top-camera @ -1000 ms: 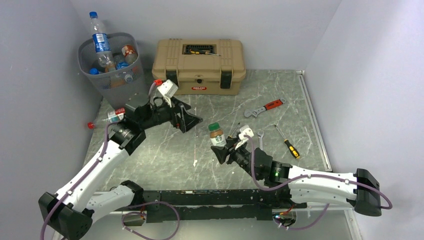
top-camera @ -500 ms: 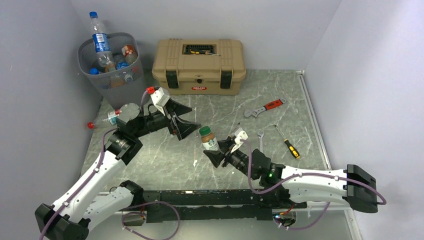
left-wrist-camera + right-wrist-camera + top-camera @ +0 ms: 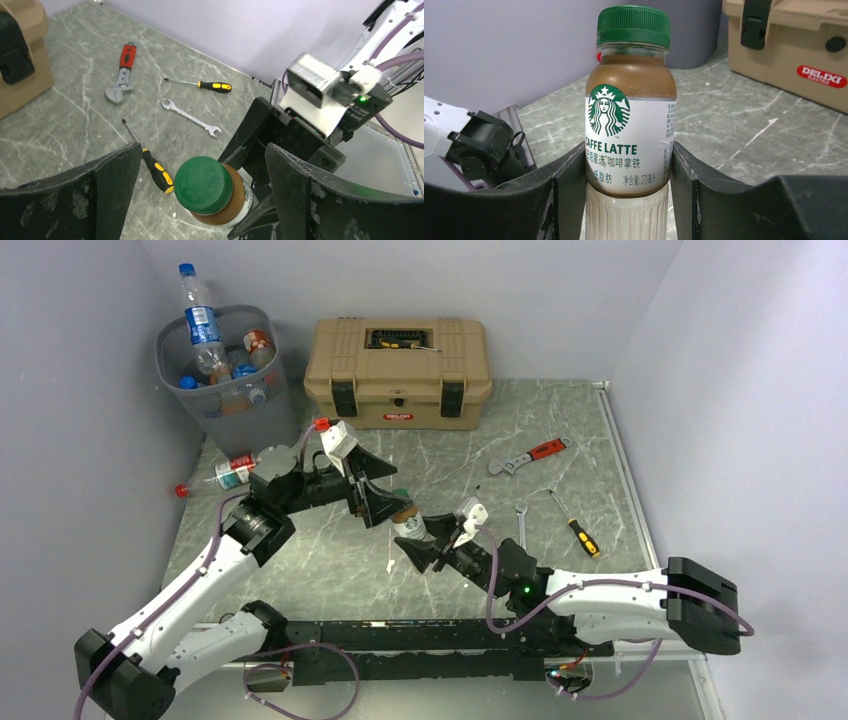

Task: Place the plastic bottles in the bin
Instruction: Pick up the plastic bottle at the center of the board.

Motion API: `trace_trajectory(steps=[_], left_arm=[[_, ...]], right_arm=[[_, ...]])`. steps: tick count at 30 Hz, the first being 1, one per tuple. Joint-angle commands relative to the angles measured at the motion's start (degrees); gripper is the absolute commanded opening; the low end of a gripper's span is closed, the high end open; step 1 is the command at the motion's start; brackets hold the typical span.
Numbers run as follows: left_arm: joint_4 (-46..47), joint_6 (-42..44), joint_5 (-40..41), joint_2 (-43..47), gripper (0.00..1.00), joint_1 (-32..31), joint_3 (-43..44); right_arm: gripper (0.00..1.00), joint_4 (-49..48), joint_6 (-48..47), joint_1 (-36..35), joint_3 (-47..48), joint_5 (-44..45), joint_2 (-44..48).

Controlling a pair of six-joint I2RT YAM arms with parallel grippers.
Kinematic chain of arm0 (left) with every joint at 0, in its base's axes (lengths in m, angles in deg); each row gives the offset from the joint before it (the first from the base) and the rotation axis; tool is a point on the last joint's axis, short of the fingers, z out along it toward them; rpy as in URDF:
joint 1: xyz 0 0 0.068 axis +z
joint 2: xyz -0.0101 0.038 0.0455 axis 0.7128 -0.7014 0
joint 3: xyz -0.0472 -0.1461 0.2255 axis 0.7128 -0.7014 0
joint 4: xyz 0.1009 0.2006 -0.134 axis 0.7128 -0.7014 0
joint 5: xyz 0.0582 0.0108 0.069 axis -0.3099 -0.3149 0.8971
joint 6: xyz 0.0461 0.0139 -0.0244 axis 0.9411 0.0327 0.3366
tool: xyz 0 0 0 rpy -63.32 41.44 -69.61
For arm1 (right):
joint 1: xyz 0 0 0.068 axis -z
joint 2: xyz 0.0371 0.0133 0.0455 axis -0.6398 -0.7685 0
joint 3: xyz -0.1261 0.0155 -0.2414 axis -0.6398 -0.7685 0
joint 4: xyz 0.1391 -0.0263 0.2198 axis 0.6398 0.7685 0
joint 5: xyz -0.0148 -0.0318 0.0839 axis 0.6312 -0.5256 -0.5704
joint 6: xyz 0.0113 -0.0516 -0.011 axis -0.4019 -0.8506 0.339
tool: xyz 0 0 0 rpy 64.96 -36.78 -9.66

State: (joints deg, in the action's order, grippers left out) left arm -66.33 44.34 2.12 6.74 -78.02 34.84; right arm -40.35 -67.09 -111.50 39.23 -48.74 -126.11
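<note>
We see right gripper (image 3: 626, 167) clamped on the latte bottle (image 3: 631, 130); left gripper (image 3: 202, 156) wide apart, straddling its green cap (image 3: 203, 178).

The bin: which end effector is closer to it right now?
Left. The left end effector is mid-table, open, to the right of the bin; the right end effector is farther out, gripping the coffee bottle.
</note>
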Motion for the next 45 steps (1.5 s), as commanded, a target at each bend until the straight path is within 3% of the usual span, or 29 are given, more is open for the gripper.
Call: trace_trajectory(steps=[1, 10, 19, 21, 26, 28, 30, 31, 33, 36, 40, 42, 45], left_arm=[[0.44, 0.49, -1.84, -1.1, 0.99, -0.56, 1.51], [3.1, -0.39, -2.18, -1.21, 0.94, -1.08, 0.31], [5.1, -1.26, -2.23, -1.08, 0.73, -1.55, -0.46], [5.56, -1.55, -2.01, -0.95, 0.64, -1.53, -0.59], [4.99, -1.11, -0.7, -0.32, 0.34, -1.55, -0.62], [4.99, -0.79, -0.99, -0.26, 0.21, -1.5, -0.58], [4.44, -0.12, -1.16, -0.39, 0.0, -1.62, -0.3], [3.88, 0.14, -0.75, -0.47, 0.0, -1.63, -0.01], [2.81, 1.25, 0.49, -0.08, 0.0, -1.71, 0.13], [0.09, 3.87, 7.35, 1.66, 0.0, -1.89, 0.21], [-3.93, 8.73, 24.84, 4.99, 0.0, -1.89, 0.28], [-5.51, 9.25, 35.91, 5.96, 0.0, -1.75, 2.51], [-9.0, 11.15, 48.19, 4.38, 0.0, -1.01, 9.53]], right_arm=[[0.3, -14.55, -3.4, -0.26, 1.51, 1.76, -2.22], [0.29, -21.1, -6.8, -0.26, 5.63, -0.87, -7.99], [0.31, -20.6, -6.65, -0.26, 5.85, -0.98, -9.1], [0.33, -19.8, -6.61, -0.26, 6.0, -0.83, -9.24], [0.47, -17.04, -5.72, -0.26, 7.04, -0.8, -9.49], [0.65, -15.56, -5.31, -0.26, 7.78, -0.56, -9.38], [0.84, -12.49, -4.54, -0.26, 8.95, 0.23, -8.7], [0.96, -9.71, -4.14, -0.26, 9.7, 0.66, -8.05], [1.0, -1.96, -2.88, -0.26, 11.96, 1.42, -5.64], [1.0, 15.45, -0.81, -0.27, 17.55, 1.44, -1.34], [1.0, 40.23, 2.8, -0.26, 25.89, 3.25, 3.86], [1.0, 46.42, 4.15, -0.26, 27.63, 6.27, 6.86], [1.0, 45.76, 4.22, -0.26, 23.81, 9.3, 13.27]])
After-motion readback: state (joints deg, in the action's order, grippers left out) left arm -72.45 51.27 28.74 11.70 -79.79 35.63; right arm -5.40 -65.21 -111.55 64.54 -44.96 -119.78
